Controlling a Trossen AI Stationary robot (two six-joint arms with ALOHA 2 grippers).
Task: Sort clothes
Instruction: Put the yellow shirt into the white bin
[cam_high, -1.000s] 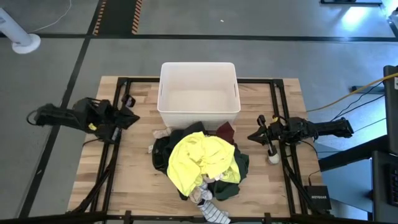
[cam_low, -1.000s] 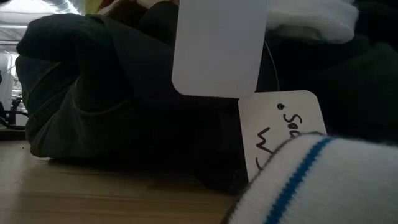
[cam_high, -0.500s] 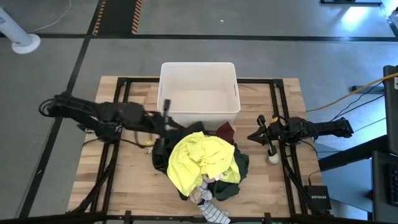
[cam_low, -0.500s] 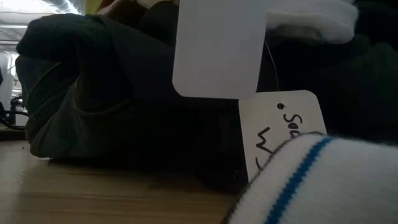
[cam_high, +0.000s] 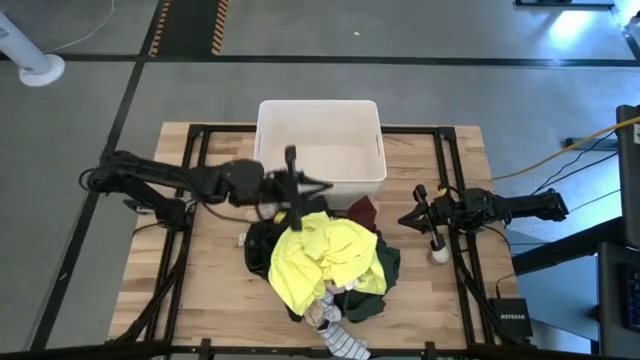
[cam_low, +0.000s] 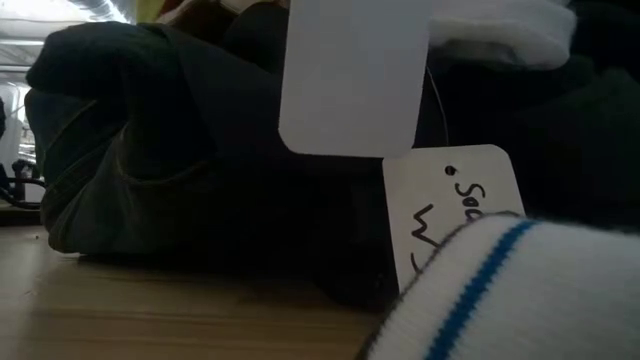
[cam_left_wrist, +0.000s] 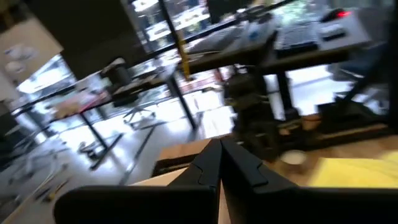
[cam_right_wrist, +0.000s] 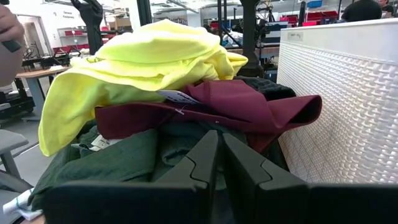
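Observation:
The clothes lie in a heap (cam_high: 322, 262) at the table's middle near side. A bright yellow garment (cam_high: 318, 252) lies on top, with a maroon one (cam_high: 362, 210), dark green ones (cam_high: 386, 266) and a grey-white striped piece (cam_high: 346, 344) around it. The right wrist view shows yellow (cam_right_wrist: 149, 56) over maroon (cam_right_wrist: 236, 102) over dark green (cam_right_wrist: 118, 158). My left gripper (cam_high: 322, 187) is shut and empty, above the heap's far edge by the bin; its shut fingers show in its wrist view (cam_left_wrist: 221, 155). My right gripper (cam_high: 405, 218) is shut and empty, right of the heap, pointing at it (cam_right_wrist: 221, 143).
A white plastic bin (cam_high: 320, 150) stands just beyond the heap; its wall shows in the right wrist view (cam_right_wrist: 348, 99). A small white ball (cam_high: 440, 255) lies near my right gripper. In the low view, dark garments (cam_low: 200, 150), paper tags (cam_low: 350, 70) and a white blue-striped sock (cam_low: 520, 300) fill the picture.
My left arm has swung out from the table's left edge toward the right. Its gripper now stands above the heap's far edge, in front of the bin. The clothes have not moved.

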